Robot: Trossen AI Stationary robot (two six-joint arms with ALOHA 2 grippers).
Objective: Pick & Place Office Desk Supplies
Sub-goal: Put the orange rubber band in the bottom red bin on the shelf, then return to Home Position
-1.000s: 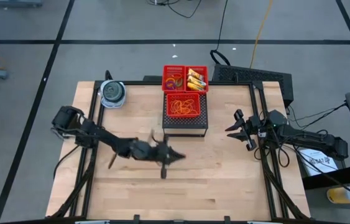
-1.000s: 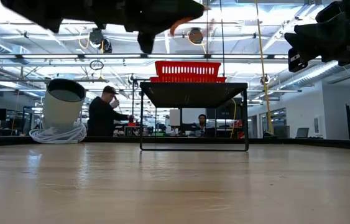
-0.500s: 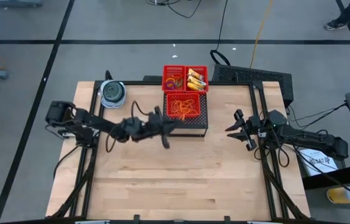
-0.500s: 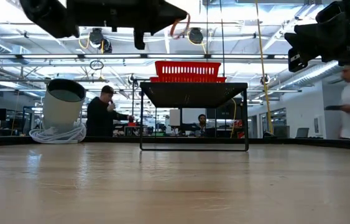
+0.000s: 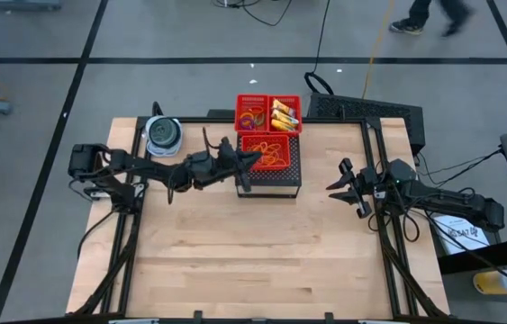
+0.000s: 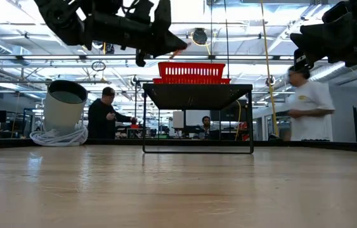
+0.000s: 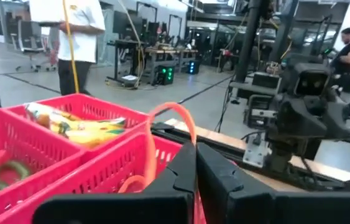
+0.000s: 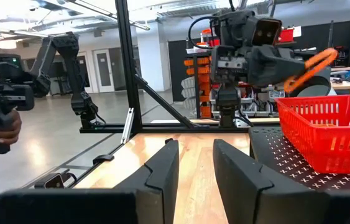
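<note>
Orange rubber band point(image 7: 173, 127) loops upward from the shut left claw point(image 7: 196, 163) above the red basket point(image 7: 109, 171).

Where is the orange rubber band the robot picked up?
The rubber band is pinched in the left pincer, at the left edge of the front red basket.

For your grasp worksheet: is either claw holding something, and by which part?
The left claw pinches an orange rubber band by the lower end of its loop, the rest arching free above the fingers. The right claw is open and holds nothing.
</note>
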